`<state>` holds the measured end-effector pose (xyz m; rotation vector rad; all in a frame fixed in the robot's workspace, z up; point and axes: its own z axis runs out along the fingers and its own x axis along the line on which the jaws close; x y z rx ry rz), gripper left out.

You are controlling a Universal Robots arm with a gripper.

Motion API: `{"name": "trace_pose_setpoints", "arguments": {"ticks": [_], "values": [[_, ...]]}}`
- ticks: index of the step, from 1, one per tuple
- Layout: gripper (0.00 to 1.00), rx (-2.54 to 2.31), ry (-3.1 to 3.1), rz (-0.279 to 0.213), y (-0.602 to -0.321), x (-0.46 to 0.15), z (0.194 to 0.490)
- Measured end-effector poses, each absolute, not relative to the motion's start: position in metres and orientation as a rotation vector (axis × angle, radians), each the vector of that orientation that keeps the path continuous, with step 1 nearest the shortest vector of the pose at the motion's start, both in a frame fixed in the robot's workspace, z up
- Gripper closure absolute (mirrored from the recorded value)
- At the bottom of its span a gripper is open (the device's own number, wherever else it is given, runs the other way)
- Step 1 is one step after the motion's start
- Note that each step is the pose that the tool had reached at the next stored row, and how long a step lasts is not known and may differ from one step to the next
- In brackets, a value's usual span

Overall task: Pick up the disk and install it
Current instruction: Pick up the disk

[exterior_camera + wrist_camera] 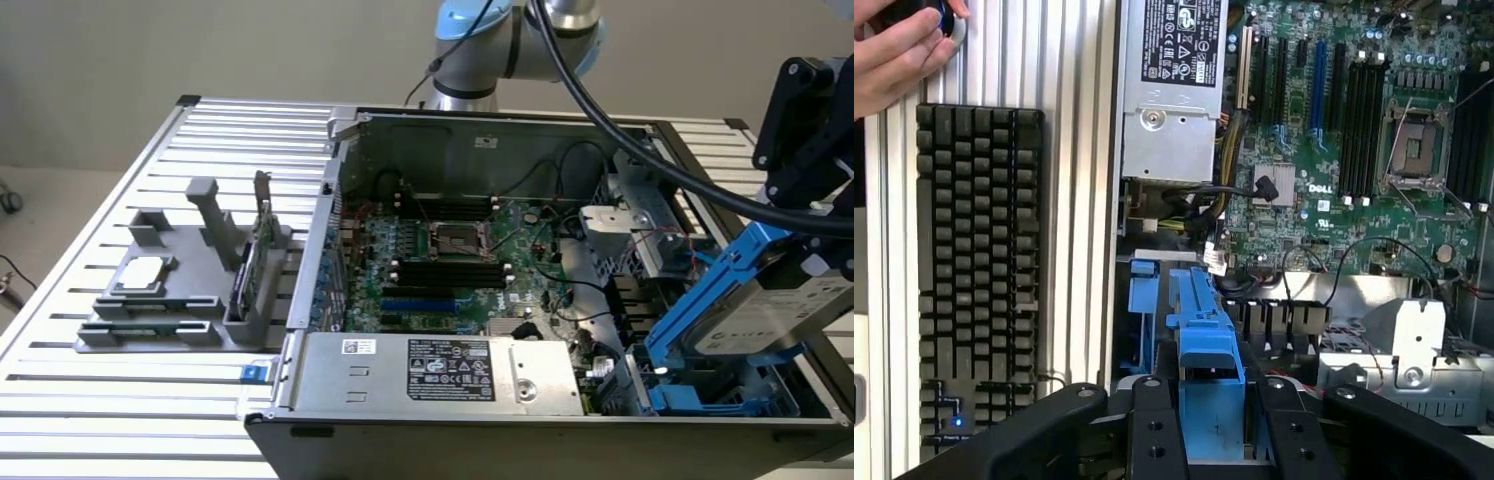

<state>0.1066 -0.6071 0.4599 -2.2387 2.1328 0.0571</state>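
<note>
The disk (767, 315) is a flat silver drive with a white label and bright blue side rails. It hangs tilted above the blue drive bay (694, 400) at the front corner of the open computer case, on the exterior view's right. My gripper (801, 255) comes down on it from above and is shut on it. In the wrist view a blue rail of the disk (1206, 350) stands between my two black fingers (1154, 430), with the gripper (1214, 435) closed around it, and the bay's blue plastic (1141, 300) lies beyond.
The case holds a green motherboard (441, 250), a silver power supply (441, 370) and loose cables near the bay. A grey fixture (174, 300) with a small chip and an upright card stands on the exterior view's left. A keyboard (979, 260) and a person's hand (894, 55) lie beside the case.
</note>
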Motion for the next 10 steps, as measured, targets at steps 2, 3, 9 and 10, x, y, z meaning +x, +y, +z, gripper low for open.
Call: {"name": "trace_pose_setpoints", "arguments": {"ticks": [2, 3, 9, 10], "values": [[0.67, -2.239, 2.136, 0.053, -0.607, 0.1066, 0.4586], [0.67, -2.239, 2.138, 0.052, -0.6069, 0.1066, 0.4578], [0.67, -2.236, 2.144, 0.049, -0.6056, 0.1066, 0.4542], [0.67, -2.235, 2.146, 0.049, -0.6055, 0.1065, 0.4539]]}}
